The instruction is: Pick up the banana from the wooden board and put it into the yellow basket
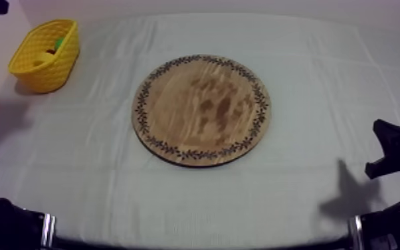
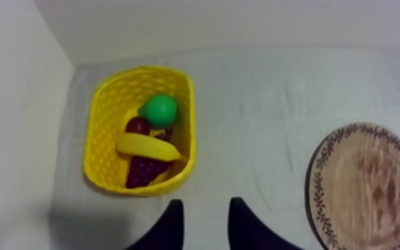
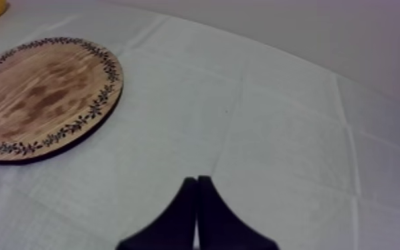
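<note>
One desk (image 1: 322, 73) under a grey-white cloth carries every item. The round wooden board (image 1: 202, 110), with a patterned rim, lies flat near the desk's middle, and its face is bare. The yellow basket (image 1: 48, 66) stands well apart from the board, off its far-left side as seen from above, near a corner of the desk.

The left tool (image 2: 206, 203) hangs over bare cloth on the basket side of the board, near the basket. Its two black fingers stand apart with nothing between them, so it holds nothing. The right tool (image 3: 197, 181) hangs over bare cloth on the side of the board away from the basket. Its fingers lie together as a narrow wedge, closed on nothing.

The banana (image 2: 148, 147), the task's object, is off the board and lies inside the basket, across its middle. A green pear (image 2: 158, 110) sits in the basket just beside the banana. A dark bunch of grapes (image 2: 141, 173) lies partly under the banana. A dark red round shape shows between the pear and the banana; whether it is a separate fruit or part of the grapes cannot be told.
</note>
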